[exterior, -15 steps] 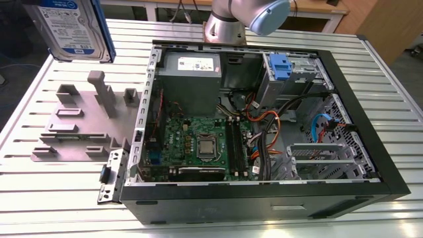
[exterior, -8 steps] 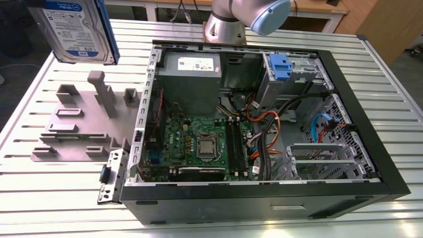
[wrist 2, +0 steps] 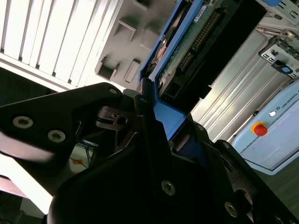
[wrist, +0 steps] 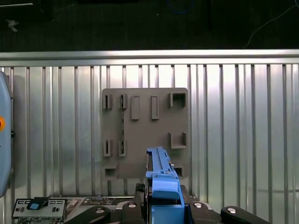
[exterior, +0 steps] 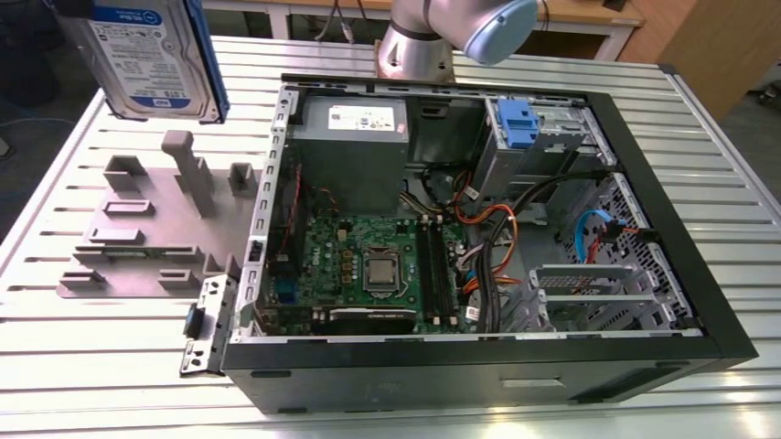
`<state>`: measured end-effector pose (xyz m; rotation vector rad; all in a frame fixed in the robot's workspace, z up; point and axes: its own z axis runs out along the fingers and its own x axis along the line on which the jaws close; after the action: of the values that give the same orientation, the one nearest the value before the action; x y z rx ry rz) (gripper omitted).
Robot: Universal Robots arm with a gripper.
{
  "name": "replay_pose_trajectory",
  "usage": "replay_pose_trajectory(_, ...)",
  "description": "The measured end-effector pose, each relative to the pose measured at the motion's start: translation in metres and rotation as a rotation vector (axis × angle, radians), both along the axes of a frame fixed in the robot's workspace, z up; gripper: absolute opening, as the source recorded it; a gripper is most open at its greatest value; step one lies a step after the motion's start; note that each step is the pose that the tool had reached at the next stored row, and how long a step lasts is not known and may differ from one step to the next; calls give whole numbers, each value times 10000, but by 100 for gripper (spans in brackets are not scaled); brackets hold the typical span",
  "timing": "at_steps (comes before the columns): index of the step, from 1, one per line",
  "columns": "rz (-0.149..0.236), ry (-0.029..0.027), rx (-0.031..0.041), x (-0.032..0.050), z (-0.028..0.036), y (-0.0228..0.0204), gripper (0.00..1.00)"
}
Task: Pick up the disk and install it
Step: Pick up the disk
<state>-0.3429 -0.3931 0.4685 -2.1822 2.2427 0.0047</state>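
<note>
Exterior view: disk (exterior: 146, 57) hangs upright, label side to the camera, well above the surface (exterior: 73, 384), at 10 o'clock from the open case (exterior: 488, 375). The grey fixture (exterior: 146, 233) lies on the surface at 6 o'clock from the disk and 9 o'clock from the case. The arm base (exterior: 422, 41) stands at 12 o'clock from the case. Inside the case, the power supply (exterior: 354, 123) sits toward 11 o'clock, the blue latch (exterior: 518, 123) toward 1 o'clock and the motherboard (exterior: 366, 270) toward 7 o'clock.

Second wrist view: end effector (wrist 2: 156, 123) is clamped on the disk (wrist 2: 180, 60), black jaws on either side of its blue edge. The green circuit board (wrist 2: 198, 32) on the unlabelled face shows here.

First wrist view: disk seen edge-on, its blue frame (wrist: 162, 179) gripped in the end effector (wrist: 163, 212). The fixture (wrist: 145, 126) lies flat on the slatted surface (wrist: 233, 140) beyond it.
</note>
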Motion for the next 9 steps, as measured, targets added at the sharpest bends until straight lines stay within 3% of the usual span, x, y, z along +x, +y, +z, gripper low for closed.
replay_pose_trajectory(9, -12, 2, -34, 95, 17, -11, 36)
